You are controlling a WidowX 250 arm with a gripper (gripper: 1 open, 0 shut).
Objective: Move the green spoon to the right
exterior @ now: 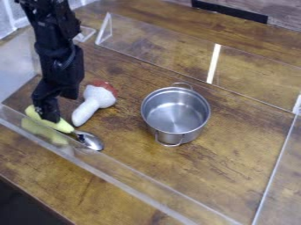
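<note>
The green spoon (59, 130) lies flat near the left front of the wooden table, its yellow-green handle pointing left and its shiny silver bowl (90, 141) pointing right. My black gripper (44, 112) points straight down right over the handle, jaws open, fingertips at either side of the handle's upper part. The arm hides part of the handle. Whether the fingertips touch the spoon I cannot tell.
A white mushroom-shaped toy with a red tip (91, 104) lies just right of the gripper. A round steel pot (175, 113) stands mid-table. Clear plastic walls (141, 189) edge the wooden table (235, 167) at the front, left and right.
</note>
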